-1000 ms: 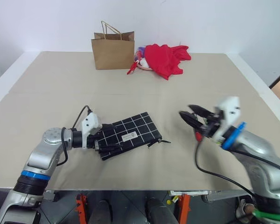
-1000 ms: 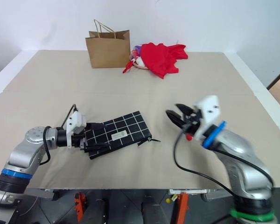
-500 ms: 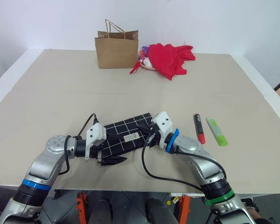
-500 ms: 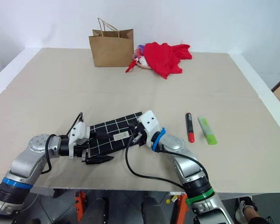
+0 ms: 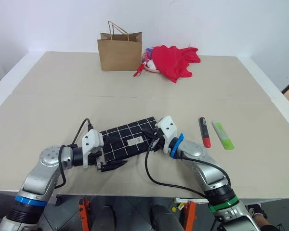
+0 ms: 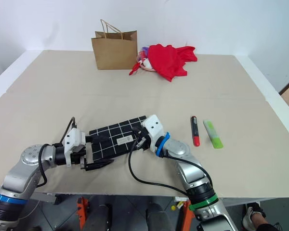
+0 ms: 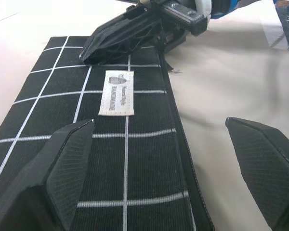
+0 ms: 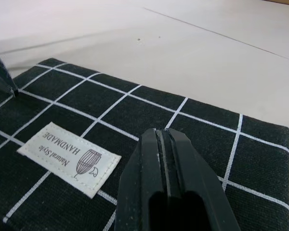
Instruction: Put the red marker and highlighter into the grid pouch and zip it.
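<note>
The right gripper has swung down from mid-air onto the near right end of the grid pouch, its fingers now pressed shut at the zipper's end — whether they hold the pull cord cannot be told. The left gripper stays spread wide at the pouch's other end. The red marker and highlighter lie side by side on the table, apart from the pouch — opening it looks to be the step in hand.

Red marker lies between grid pouch and highlighter.
</note>
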Controlling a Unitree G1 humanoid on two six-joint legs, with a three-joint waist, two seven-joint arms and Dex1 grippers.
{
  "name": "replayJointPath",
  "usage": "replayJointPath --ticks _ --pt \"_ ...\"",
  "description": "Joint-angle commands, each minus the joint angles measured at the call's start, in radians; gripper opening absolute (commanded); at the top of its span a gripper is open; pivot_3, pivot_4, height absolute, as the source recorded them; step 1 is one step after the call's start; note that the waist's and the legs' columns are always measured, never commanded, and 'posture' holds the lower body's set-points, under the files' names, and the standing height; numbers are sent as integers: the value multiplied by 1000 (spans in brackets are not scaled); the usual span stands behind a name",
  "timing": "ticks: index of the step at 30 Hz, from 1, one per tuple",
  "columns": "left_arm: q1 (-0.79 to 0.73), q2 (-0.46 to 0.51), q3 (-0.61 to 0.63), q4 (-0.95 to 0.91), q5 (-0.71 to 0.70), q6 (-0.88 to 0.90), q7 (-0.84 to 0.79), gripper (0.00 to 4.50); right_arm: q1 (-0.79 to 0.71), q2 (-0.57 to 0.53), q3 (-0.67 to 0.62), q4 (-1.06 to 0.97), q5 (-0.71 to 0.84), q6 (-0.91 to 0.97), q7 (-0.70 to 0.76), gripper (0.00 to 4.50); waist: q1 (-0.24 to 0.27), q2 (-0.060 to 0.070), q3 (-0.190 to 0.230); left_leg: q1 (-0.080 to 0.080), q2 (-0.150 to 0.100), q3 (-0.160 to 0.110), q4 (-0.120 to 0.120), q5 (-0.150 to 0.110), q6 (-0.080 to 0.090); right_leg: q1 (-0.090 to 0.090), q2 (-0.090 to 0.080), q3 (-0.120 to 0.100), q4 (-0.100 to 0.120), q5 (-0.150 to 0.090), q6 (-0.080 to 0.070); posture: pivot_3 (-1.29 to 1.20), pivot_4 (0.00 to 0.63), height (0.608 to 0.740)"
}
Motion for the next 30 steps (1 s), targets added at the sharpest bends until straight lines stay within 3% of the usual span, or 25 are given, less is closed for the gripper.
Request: replayJointPath --ticks 1,17,24,30 --pt "-2 7 26 -26 -26 -4 3 4500 -8 -39 -56 -90 31 36 29 39 1 0 0 0 0 0 0 0 0 0 0 0 0 0 0 0 150 740" --pt "0 12 28 -16 -11 -32 7 4500 79 -27 -29 -12 -22 -11 50 39 -3 0 0 1 0 0 0 0 0 0 0 0 2 -2 -1 0 150 740" --pt "1 67 39 189 129 -472 -78 4500 64 -20 -36 10 -35 -34 55 39 -4 0 0 5 0 0 0 0 0 2 0 0 2 -3 -6 0 150 740" --pt "-36 79 -3 297 165 -685 -142 4500 49 -19 -36 15 -42 -41 63 39 -3 0 0 5 0 1 0 1 -1 2 0 0 2 -3 -7 0 150 740"
